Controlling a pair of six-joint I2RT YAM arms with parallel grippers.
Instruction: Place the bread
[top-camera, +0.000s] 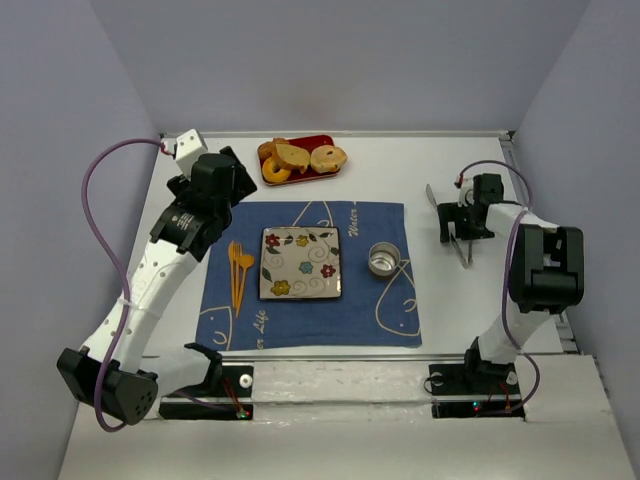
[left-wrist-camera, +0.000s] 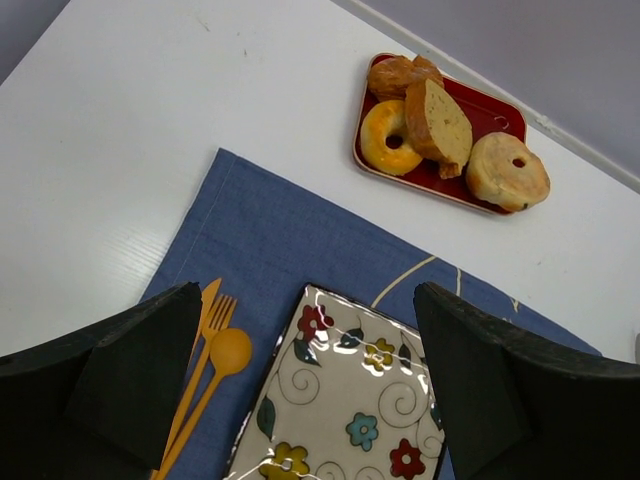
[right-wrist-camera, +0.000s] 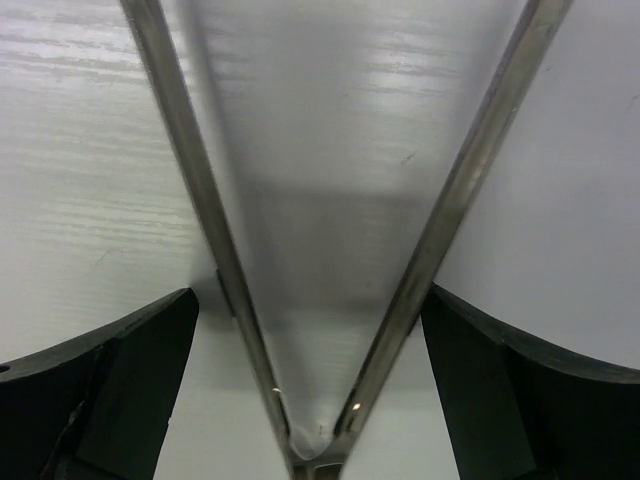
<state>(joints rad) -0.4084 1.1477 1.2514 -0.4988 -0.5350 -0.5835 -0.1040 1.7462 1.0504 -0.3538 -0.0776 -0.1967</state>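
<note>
The bread (top-camera: 329, 158), a round pale tan bun with a small hole, lies at the right end of a red tray (top-camera: 318, 141) at the back of the table. It also shows in the left wrist view (left-wrist-camera: 508, 171). My left gripper (top-camera: 222, 190) is open and empty (left-wrist-camera: 305, 300). It hangs over the left part of the blue mat, well short of the tray. My right gripper (top-camera: 455, 225) is open (right-wrist-camera: 310, 300) at the table's right side. It straddles metal tongs (right-wrist-camera: 200, 180) whose two arms run between its fingers.
The tray also holds an orange-yellow ring doughnut (left-wrist-camera: 390, 137), a toasted bread slice (left-wrist-camera: 440, 125) and a brown piece behind them. On the blue mat (top-camera: 380, 310) are a flowered square plate (top-camera: 300, 263), orange plastic cutlery (top-camera: 240, 270) and a metal cup (top-camera: 384, 259).
</note>
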